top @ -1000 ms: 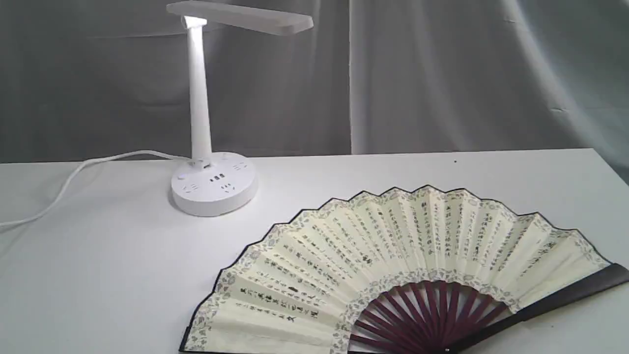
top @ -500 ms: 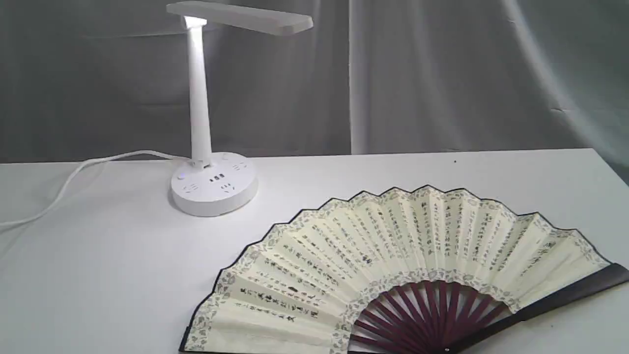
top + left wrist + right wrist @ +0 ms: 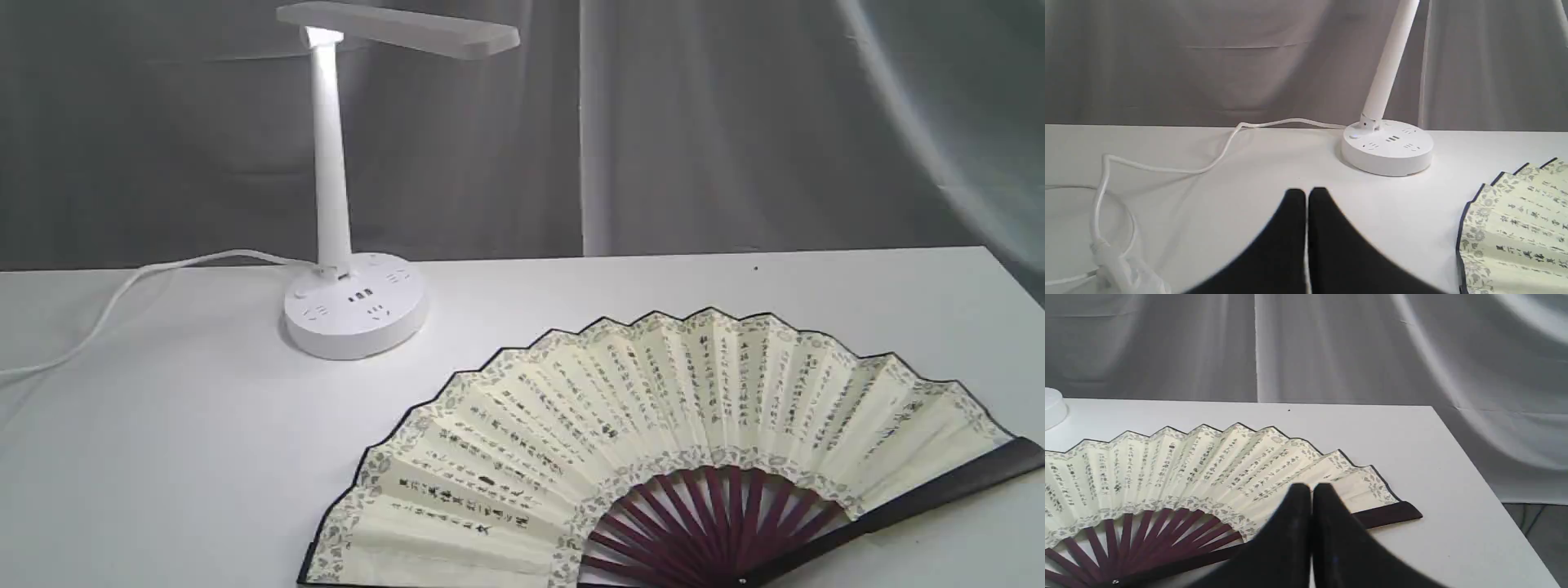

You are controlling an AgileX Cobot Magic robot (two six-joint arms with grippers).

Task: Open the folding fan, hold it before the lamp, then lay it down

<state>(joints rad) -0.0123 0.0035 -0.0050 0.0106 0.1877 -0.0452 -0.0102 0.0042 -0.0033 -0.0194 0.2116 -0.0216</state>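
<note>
1. The left gripper (image 3: 1307, 192) has its two black fingers pressed together with only a hairline slit between them, and nothing is held.
2. The lamp (image 3: 332, 163) stands beyond the left gripper's tips, apart from them. The white cord (image 3: 122, 294) trails away from one side of the lamp's round base. The folding fan (image 3: 653, 425) shows on the other side of the base, well apart from the left gripper.
3. The right gripper (image 3: 1311, 486) is also closed tight and empty.
4. In the right wrist view, the right gripper's tips line up with the fan's last pleats, just beside the dark end guard. Whether they touch the paper or hang above it cannot be told.
5. The fan lies flat and fully spread on the white table (image 3: 163, 449). In the exterior view it is in front of the lamp's base and to its right, near the base but not touching it.
6. The fan's leaf is cream pleated paper with columns of black calligraphy. A grey patterned band runs along both the outer scalloped edge and the inner arc.
7. Dark maroon ribs fan out from a pivot on the side away from the lamp. The broad dark guard forms the end of the fan farthest from the lamp.
8. The lamp is upright, its flat bar head reaching out over the table from a slim white stem, with sockets on the base.
</note>
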